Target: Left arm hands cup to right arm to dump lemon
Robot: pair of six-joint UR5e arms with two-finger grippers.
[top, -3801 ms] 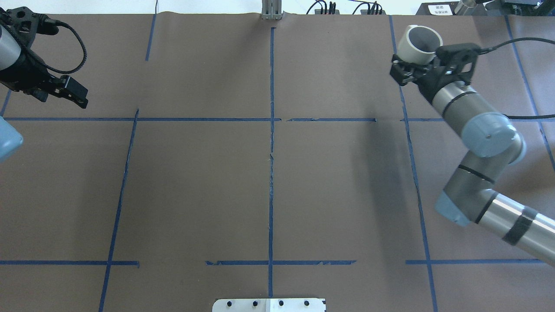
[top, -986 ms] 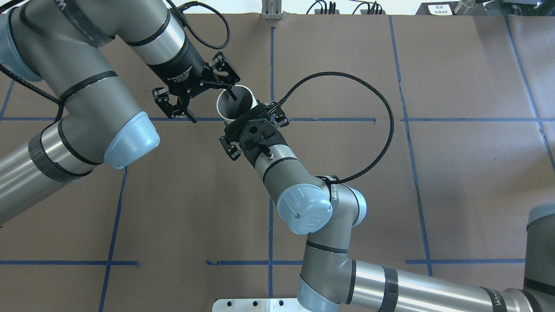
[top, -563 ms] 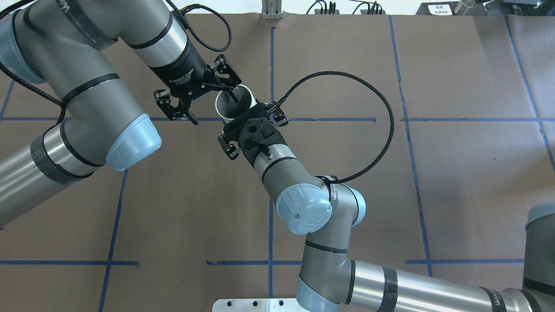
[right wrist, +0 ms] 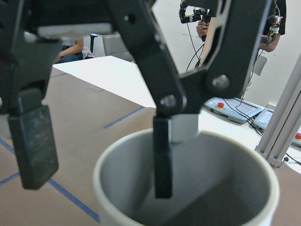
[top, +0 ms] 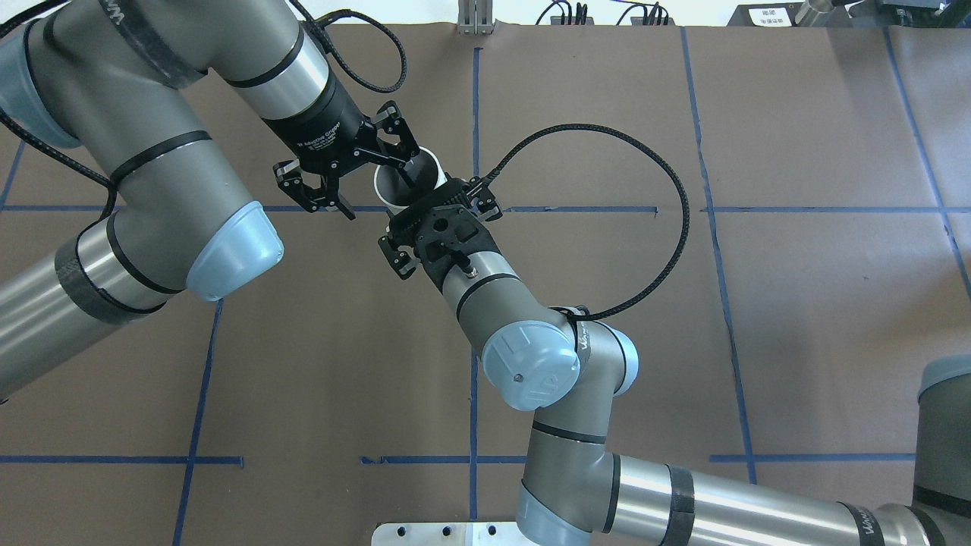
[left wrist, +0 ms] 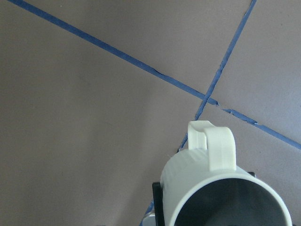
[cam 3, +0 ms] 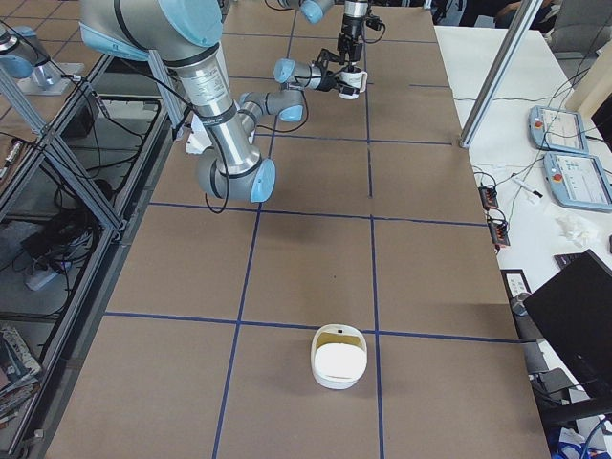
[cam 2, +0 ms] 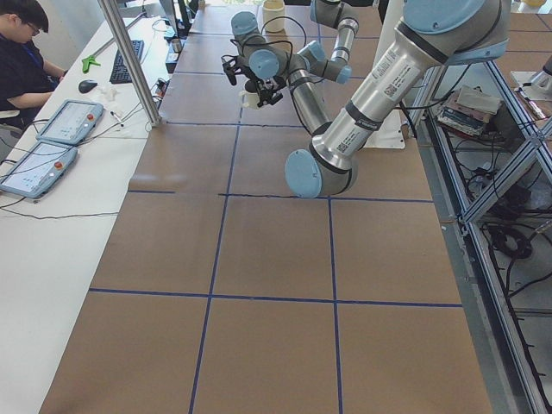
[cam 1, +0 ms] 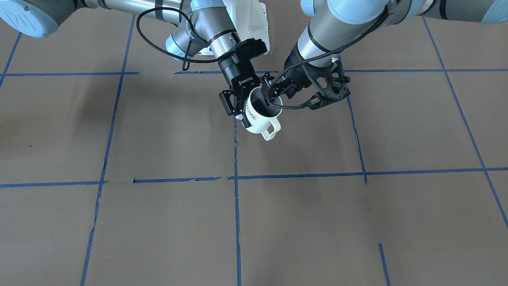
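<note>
The white smooth cup (cam 1: pixel 260 119) with black lettering hangs upright above the table's middle, and my right gripper (cam 1: pixel 240 109) is shut on its side. My left gripper (cam 1: pixel 295 99) is open. One of its fingers (right wrist: pixel 162 155) reaches down inside the cup (right wrist: pixel 225 188) and the other finger (right wrist: pixel 33 146) stands outside the wall, neither pressing on it. From overhead the left gripper (top: pixel 379 196) comes in from the left over the cup (top: pixel 390 184). The cup's handle (left wrist: pixel 211 146) points away from the right wrist. What shows of the grey inside is bare; the lemon shows in no view.
A white basket-like container (cam 3: pixel 338 356) sits on the brown table (top: pixel 758 303) near the right-hand end. Blue tape lines (top: pixel 474 91) cross the table. A person (cam 2: pixel 21 60) sits at a side desk with tablets (cam 2: pixel 43 155). The right arm's black cable (top: pixel 667 189) loops beside the cup.
3.8 s ago the arms were far apart, with the cup held at the far right. Both have come to the centre, and over the last second the left gripper's finger has gone further into the cup.
</note>
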